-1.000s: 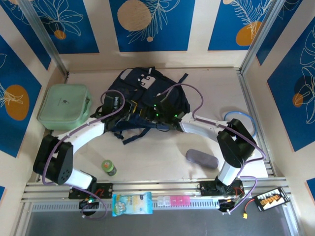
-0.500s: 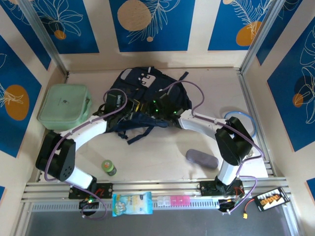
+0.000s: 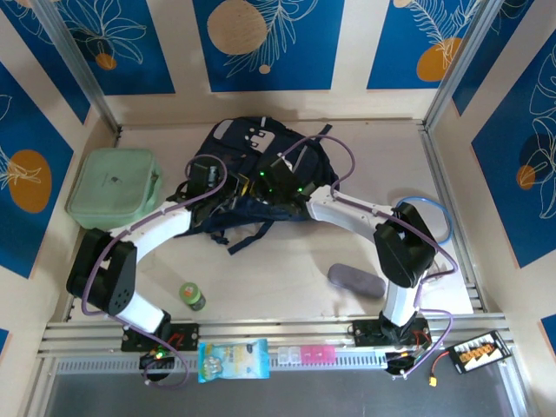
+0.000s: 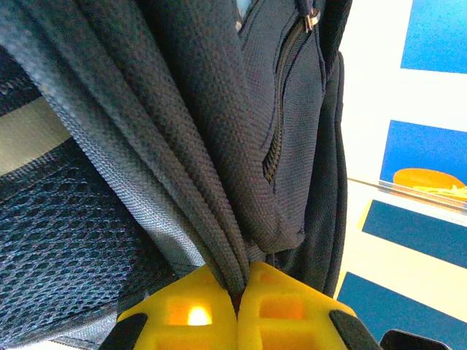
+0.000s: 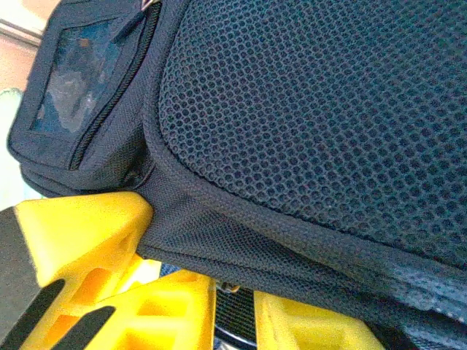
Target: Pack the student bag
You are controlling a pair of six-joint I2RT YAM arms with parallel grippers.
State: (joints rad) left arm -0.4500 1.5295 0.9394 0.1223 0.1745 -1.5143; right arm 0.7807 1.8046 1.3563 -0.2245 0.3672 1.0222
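- Mint-green square zip case (image 3: 113, 187) is seen at the far left of the pale wooden table (image 3: 287, 252).
- Left gripper (image 4: 237, 295) is clamped on a fold of the dark navy fabric student bag (image 3: 252, 143), which is laid at the back centre.
- Right gripper (image 3: 261, 184) is set against the bag's mesh edge; whether it is gripped cannot be told.

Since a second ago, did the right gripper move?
Yes. The right gripper slid farther back along the student bag, away from the grey case.
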